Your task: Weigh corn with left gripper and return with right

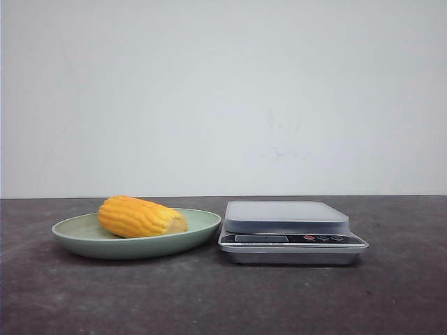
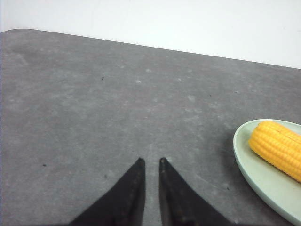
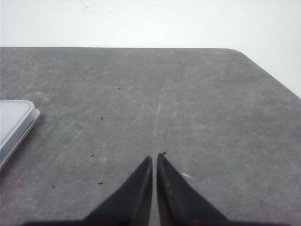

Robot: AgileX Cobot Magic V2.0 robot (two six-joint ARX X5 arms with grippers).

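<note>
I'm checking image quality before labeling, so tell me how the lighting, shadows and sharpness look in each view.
Front view: even, soft light, faint shadows under the plate and scale, corn slightly soft. Left wrist view: the left gripper is a dark silhouette, corn kernels fairly crisp. Right wrist view: right gripper equally dark, scale corner washed out pale.

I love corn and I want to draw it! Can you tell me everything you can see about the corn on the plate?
The corn is a short, stubby piece of cob, yellow-orange, with neat rows of bumpy kernels running along it and a paler end pointing toward the scale. It looks smooth and a bit shiny. It lies on its side in a shallow pale green plate, slightly tilted, resting on the plate's inner surface. Nothing else touches it. The plate sits on the dark grey table, just left of the scale.
</note>
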